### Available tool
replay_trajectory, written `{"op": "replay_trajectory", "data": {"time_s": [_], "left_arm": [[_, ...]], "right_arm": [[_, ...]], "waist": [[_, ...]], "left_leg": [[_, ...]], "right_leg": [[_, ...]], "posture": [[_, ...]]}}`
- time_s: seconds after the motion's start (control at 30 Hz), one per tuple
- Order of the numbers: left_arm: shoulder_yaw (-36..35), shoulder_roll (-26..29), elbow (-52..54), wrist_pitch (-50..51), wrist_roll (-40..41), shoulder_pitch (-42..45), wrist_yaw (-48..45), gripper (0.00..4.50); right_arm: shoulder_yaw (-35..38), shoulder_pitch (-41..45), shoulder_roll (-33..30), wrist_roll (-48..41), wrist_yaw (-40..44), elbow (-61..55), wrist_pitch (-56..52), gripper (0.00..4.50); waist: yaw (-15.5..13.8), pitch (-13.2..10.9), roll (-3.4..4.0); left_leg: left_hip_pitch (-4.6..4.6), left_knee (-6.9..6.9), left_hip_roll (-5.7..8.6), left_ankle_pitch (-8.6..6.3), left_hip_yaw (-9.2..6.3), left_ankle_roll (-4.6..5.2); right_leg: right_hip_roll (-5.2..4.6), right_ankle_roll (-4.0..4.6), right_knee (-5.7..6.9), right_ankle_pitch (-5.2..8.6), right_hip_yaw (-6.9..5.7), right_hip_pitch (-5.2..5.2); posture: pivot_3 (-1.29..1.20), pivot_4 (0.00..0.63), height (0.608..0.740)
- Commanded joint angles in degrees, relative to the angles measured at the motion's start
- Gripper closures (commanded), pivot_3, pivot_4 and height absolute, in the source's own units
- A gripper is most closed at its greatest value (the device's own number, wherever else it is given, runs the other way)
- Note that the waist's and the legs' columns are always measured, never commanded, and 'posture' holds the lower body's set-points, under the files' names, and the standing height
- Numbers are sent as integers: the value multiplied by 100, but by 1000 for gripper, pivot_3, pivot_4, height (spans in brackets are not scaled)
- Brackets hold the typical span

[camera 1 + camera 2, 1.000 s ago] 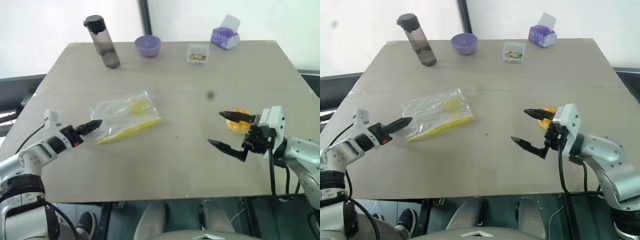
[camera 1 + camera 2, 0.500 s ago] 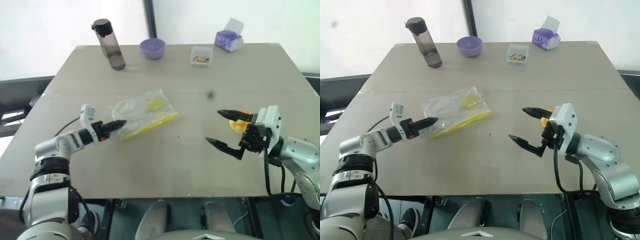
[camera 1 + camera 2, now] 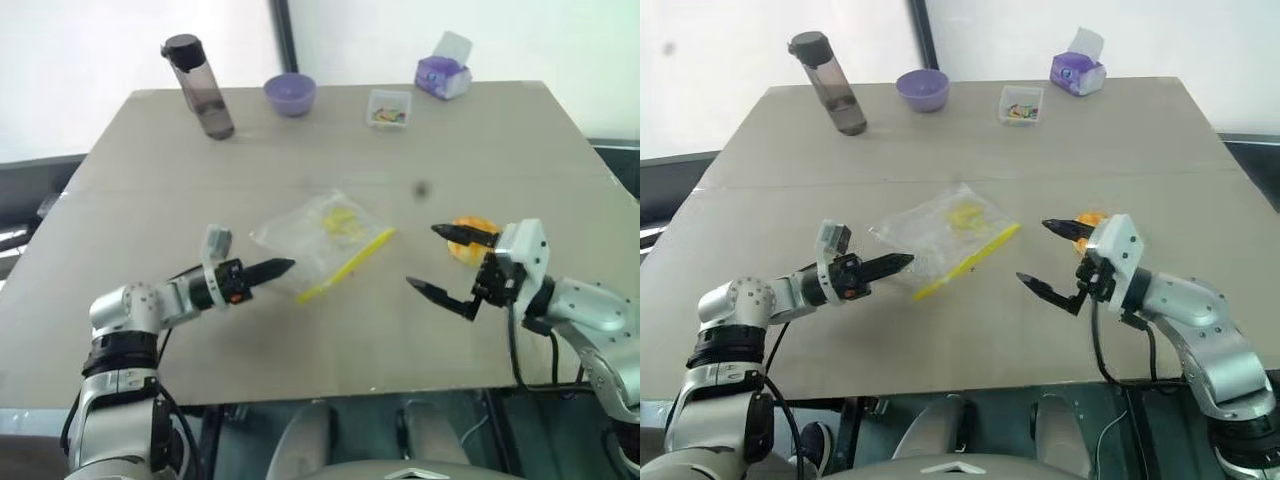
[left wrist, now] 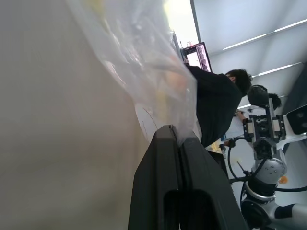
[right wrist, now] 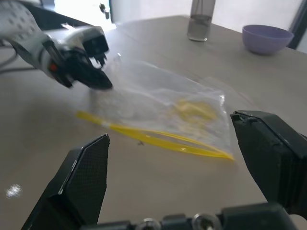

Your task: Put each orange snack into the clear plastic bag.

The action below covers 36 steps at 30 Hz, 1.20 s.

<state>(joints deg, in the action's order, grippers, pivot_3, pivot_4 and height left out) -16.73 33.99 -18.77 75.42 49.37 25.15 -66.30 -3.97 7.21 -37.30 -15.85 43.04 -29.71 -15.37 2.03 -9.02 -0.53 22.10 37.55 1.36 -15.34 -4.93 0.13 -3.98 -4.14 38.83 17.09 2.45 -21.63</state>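
The clear plastic bag (image 3: 322,232) lies crinkled near the table's middle, its yellow seal strip (image 3: 350,268) towards me. A yellowish patch shows through its film. My left gripper (image 3: 283,266) is shut on the bag's near left corner. In the left wrist view the film is pinched between the closed fingers (image 4: 165,143). An orange snack (image 3: 473,243) sits on the table at the right, partly behind the upper finger of my right gripper (image 3: 440,262). That gripper stands open beside the snack, facing the bag, with nothing between its fingers.
Along the far edge stand a dark bottle (image 3: 196,86), a purple bowl (image 3: 290,93), a small clear box of colourful bits (image 3: 388,107) and a purple tissue box (image 3: 445,73). A person in dark clothes (image 4: 216,105) is off to the right, past my right arm.
My left gripper has moved the bag to the right, toward the table's middle, turning it, and has now shut on its corner. The right gripper stays open by the snack.
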Motion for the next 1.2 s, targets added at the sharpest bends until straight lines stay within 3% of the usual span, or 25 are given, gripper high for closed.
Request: {"op": "replay_trajectory", "data": {"time_s": [0.03, 0.2, 0.5, 0.6, 0.77, 0.87, 0.97, 1.17, 1.2], "left_arm": [[-517, -142, 695, 758, 835, -100, 267, 4463], [-1044, -482, 900, 1318, 1414, -159, 904, 4463], [-1267, -808, 1294, 1622, 1913, -479, 1636, 4463], [-1166, -757, 1330, 1568, 1937, -583, 1677, 4500], [-990, -679, 1529, 1370, 1961, -721, 1592, 4500], [-656, -509, 1981, 757, 1677, -1017, 1260, 4500], [-371, -497, 2098, -352, 1002, -1197, 1213, 4500], [-271, -317, 1722, -857, 635, -1058, 1326, 1805], [-281, -214, 1880, -882, 703, -1086, 1181, 1805]], "right_arm": [[-590, 346, 54, 1169, -267, 526, 817, 0], [-1285, 1031, 210, 2532, -660, 1613, 1838, 0], [-1687, 1787, 930, 3268, -1091, 2787, 2417, 0], [-1586, 1824, 1002, 3286, -1190, 2846, 2596, 902], [-1586, 1740, 987, 3291, -1169, 2837, 2684, 3177], [-1554, 1697, 994, 3265, -1168, 2812, 2660, 4466], [-1465, 1721, 1038, 3233, -1235, 2822, 2593, 4466], [-1322, 1952, 1132, 3460, -1482, 2929, 2467, 4500], [-1295, 2000, 1150, 3492, -1524, 2934, 2383, 4500]], "waist": [[44, 0, -1], [43, -2, -2], [32, -9, -15], [25, -9, -15], [29, -10, -15], [32, -10, -15], [28, -10, -13], [22, -11, -14], [31, -12, -16]], "left_leg": [[0, 0, -1, 0, 2, 0], [-5, 0, -1, 10, 4, -18], [-2, -1, -6, 20, 3, -35], [-2, -2, -9, 21, 1, -38], [-2, -4, -8, 20, 2, -38], [-2, -6, -9, 20, 2, -38], [-5, -12, -11, 21, 8, -39], [-6, -14, -10, 23, 7, -43], [-6, -14, -8, 23, 7, -43]], "right_leg": [[-1, 0, -1, 0, 1, 0], [1, 0, 2, 0, 4, -2], [-5, 1, 0, -1, 6, -3], [-6, 1, 0, -1, 6, -3], [-6, 1, -1, -1, 6, -3], [-6, 1, -2, -1, 7, -3], [-8, 2, -5, -1, 12, -3], [-7, 3, -4, -1, 10, -3], [-6, 3, -4, -1, 10, -4]], "posture": [[0, 150, 740], [0, 150, 740], [0, 150, 740], [0, 150, 740], [0, 150, 740], [0, 150, 740], [0, 150, 740], [0, 150, 740], [0, 150, 740]]}}
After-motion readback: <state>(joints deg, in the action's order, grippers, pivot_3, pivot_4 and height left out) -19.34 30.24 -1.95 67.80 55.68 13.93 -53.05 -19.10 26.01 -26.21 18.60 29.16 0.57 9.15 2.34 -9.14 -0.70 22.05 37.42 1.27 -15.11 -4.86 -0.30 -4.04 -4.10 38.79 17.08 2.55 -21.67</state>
